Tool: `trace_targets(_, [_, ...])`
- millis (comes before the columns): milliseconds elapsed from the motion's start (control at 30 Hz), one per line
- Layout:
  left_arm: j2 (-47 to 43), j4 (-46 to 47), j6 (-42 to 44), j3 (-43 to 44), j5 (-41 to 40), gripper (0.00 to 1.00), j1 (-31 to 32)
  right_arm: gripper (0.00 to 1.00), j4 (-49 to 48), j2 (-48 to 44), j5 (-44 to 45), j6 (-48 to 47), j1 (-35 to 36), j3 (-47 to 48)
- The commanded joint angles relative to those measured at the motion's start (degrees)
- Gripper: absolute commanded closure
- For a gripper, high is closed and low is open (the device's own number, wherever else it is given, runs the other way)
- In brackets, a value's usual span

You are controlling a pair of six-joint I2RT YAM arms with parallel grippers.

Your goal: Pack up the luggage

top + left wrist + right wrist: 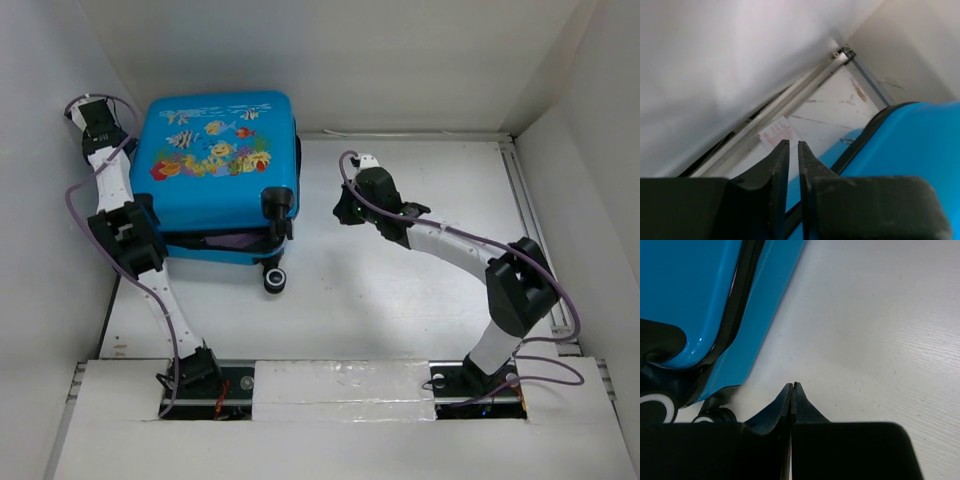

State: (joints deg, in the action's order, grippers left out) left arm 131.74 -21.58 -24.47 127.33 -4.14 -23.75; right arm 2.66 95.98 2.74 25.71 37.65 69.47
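Observation:
The luggage is a bright-blue hard-shell suitcase lying flat at the back left, its fish-print face up. The lid sits slightly raised, with dark fabric showing in the front gap. My left gripper is at the case's back-left corner, beside the wall. In the left wrist view its jaws stand all but shut, with a thin slit and nothing seen between them, and the blue shell lies to their right. My right gripper hangs just right of the case, shut on nothing over the bare table, with the case's zipper edge to its left.
White walls close in the table on the left, back and right. A metal rail runs along the left wall, with a small red-printed paper label beside it. Black caster wheels stick out at the case's front right corner.

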Motion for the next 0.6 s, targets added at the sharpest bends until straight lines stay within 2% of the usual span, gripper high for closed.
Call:
trace_targets(0, [0.9, -3.5, 0.2, -0.9, 6.5, 0.92, 2.9, 1.00, -3.8, 1.6, -1.2, 0.4, -1.1, 4.1])
trace_targets(67, [-2.8, -0.4, -0.3, -11.5, 8.3, 0.94, 6.1, 1.00, -4.4, 3.8, -1.7, 1.0, -2.5, 5.8])
trace_targets(133, [-6.7, 4.8, -5.0, -20.2, 8.3, 0.97, 9.0, 1.00, -4.4, 5.1, 0.2, 1.0, -4.2, 7.0])
trace_targets(167, [-12.1, 8.2, -6.9, -31.2, 9.5, 0.97, 11.4, 1.00, -4.4, 5.8, 0.2, 1.5, -4.9, 7.5])
trace_targets(200, [-15.0, 15.7, -12.0, -37.1, 11.4, 0.97, 12.6, 1.00, -4.4, 5.8, 0.2, 1.5, -6.4, 7.0])
trace_targets(300, [-25.0, 23.8, -18.1, -55.1, 12.1, 0.97, 16.8, 0.99, -4.4, 3.6, 1.1, 1.5, -8.4, 4.3])
trace_targets(433, [-35.7, 28.8, -21.0, -68.8, 6.7, 0.97, 19.1, 0.95, -2.8, 1.9, 2.4, 1.5, -11.7, 0.8])
trace_targets(567, [-47.3, 33.1, -22.6, -81.2, 9.0, 0.97, 20.5, 0.95, -1.2, 1.4, 0.5, 0.9, -13.0, -1.6])
